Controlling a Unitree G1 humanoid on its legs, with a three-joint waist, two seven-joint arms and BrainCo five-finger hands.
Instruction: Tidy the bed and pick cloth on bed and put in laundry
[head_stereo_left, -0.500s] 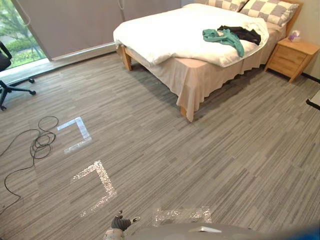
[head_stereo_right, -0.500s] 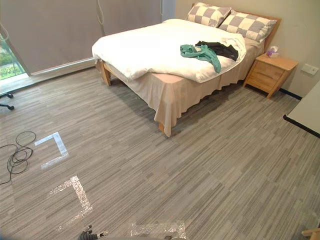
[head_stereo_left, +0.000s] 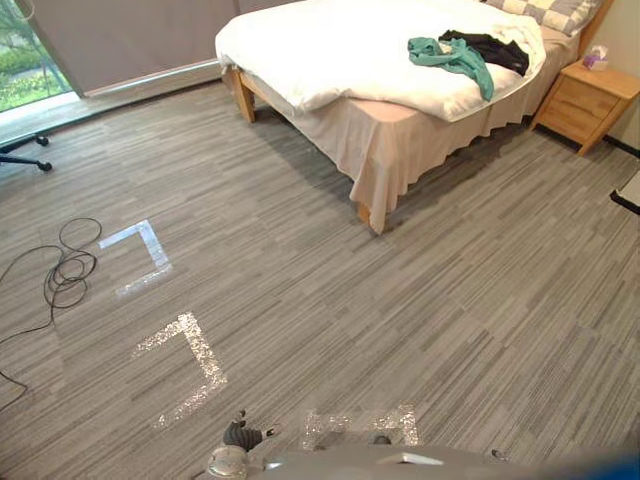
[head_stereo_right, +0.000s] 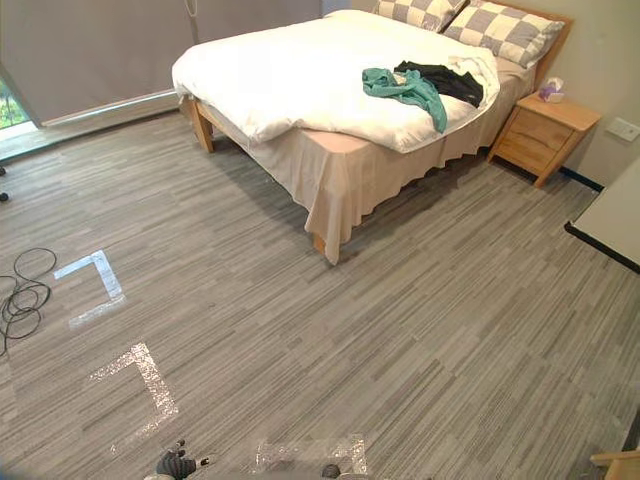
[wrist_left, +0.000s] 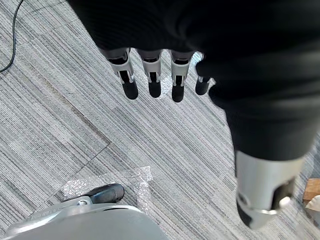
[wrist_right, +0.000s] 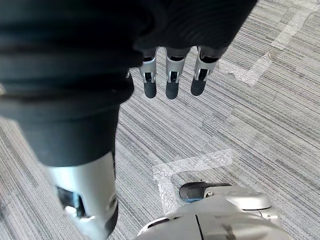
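A bed with a rumpled white duvet stands at the far side of the room. A teal cloth and a black cloth lie together on the duvet near the checked pillows. My left hand hangs above the carpet, fingers straight and holding nothing. My right hand hangs the same way over the carpet, fingers straight and empty. Both hands are far from the bed.
A wooden nightstand stands beside the bed on the right with a small box on it. Tape corner marks lie on the grey carpet. An office chair base is at the far left by the window. A table edge shows at right.
The whole view has shifted: the bed sits higher and a little larger in the picture, so the camera has moved towards it. The cloths on the bed have not moved.
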